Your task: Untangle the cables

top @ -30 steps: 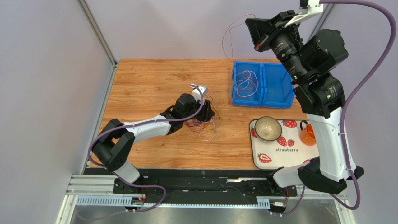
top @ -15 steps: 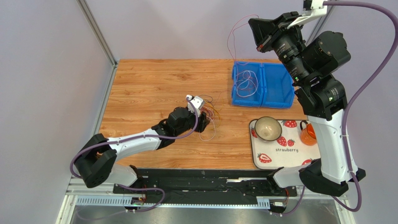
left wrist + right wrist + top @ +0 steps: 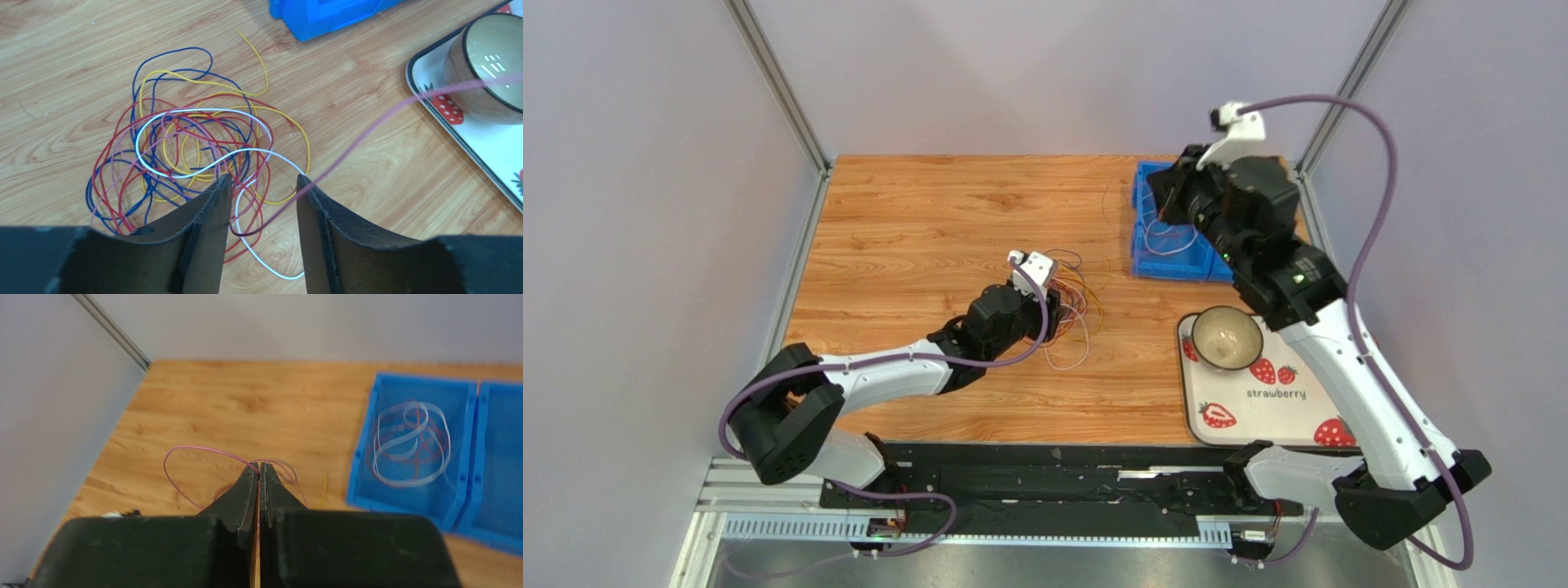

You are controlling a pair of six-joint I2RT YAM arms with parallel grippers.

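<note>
Wooden table (image 3: 928,221), blue bin (image 3: 1161,267) holding looped cables (image 3: 405,438)

A wood-grain table (image 3: 916,221) stands between plain pale grey walls (image 3: 646,245), with slim metal posts (image 3: 777,83) rising at its far corners under soft, even light

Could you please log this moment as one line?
left gripper open over tangled cables | right gripper shut on pink cable
</note>
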